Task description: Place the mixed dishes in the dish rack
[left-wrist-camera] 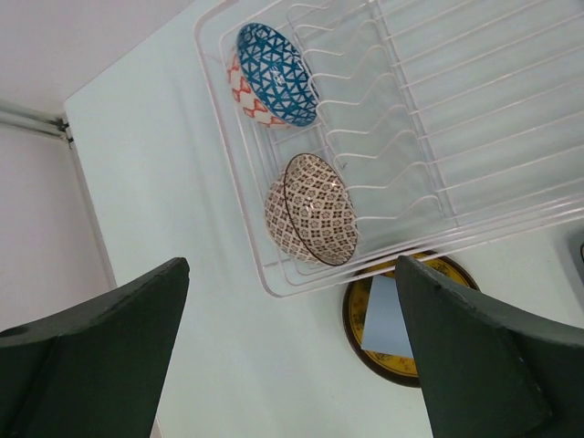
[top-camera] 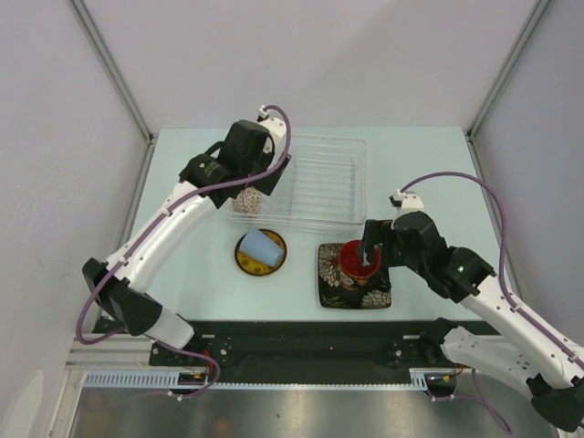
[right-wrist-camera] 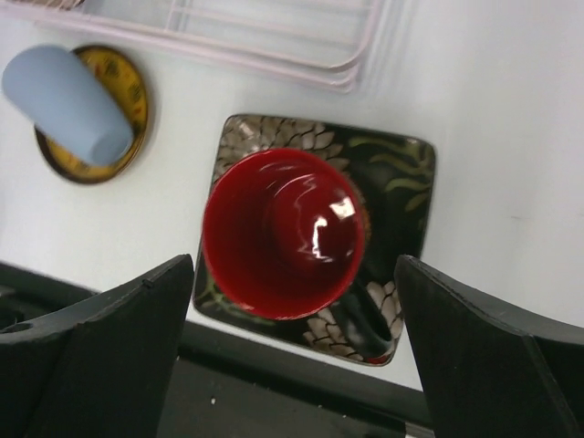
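Right pincer [right-wrist-camera: 294, 265]: jaws wide, holding nothing; both fingers still above the mug, neither seen to touch it.
Red-inside dark mug [right-wrist-camera: 283, 233]: directly below the right pincer, upright, mouth up, standing on the square plate.
Black floral square plate [right-wrist-camera: 401, 173]: flat on the tabletop [left-wrist-camera: 155, 182] under the mug, beneath the right pincer.
Pale blue cup [right-wrist-camera: 64, 102]: to the left of the right pincer, apparently lying on its side on the round plate.
Small yellow dark-rimmed round plate [right-wrist-camera: 128, 91]: under the cup, just short of the rack's near edge.
Left pincer [left-wrist-camera: 292, 265]: jaws wide, empty; it hangs above the rack's near left corner.
Dish rack [left-wrist-camera: 474, 137]: beyond the right pincer, below the left one; most wire slots vacant.
Beige patterned bowl [left-wrist-camera: 310, 210]: on edge in the rack, just beneath the left pincer.
Blue patterned bowl [left-wrist-camera: 274, 73]: on edge in the rack, farther from the left pincer.
Step in hand (judgement): two bowls loaded, four dishes left; the mug is the present target.
Next move (judgement): lower the right pincer, close on the mug's wall, lift it clear of the plate, carry it to a vacant slot.
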`<state>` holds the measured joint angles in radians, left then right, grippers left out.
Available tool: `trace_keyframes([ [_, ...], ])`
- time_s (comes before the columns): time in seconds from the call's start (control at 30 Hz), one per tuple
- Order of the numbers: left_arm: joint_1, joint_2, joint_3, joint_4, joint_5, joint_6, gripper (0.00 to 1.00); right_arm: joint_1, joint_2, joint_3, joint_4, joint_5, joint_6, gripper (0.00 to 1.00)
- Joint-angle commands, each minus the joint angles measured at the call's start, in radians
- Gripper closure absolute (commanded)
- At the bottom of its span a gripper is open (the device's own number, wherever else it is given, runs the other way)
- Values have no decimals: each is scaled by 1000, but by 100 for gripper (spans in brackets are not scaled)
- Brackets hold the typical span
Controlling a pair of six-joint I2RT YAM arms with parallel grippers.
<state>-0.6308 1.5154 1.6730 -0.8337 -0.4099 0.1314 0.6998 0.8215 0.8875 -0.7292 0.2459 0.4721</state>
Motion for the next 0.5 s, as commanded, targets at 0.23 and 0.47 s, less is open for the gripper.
trace_keyframes([
  [0.23, 6, 22, -56, -30, 92, -62, 0, 194, 212, 94, 33, -39, -81, 7],
  [0.47, 11, -12, -79, -16, 89, -62, 0, 193, 306, 191, -7, 142, -119, 6],
])
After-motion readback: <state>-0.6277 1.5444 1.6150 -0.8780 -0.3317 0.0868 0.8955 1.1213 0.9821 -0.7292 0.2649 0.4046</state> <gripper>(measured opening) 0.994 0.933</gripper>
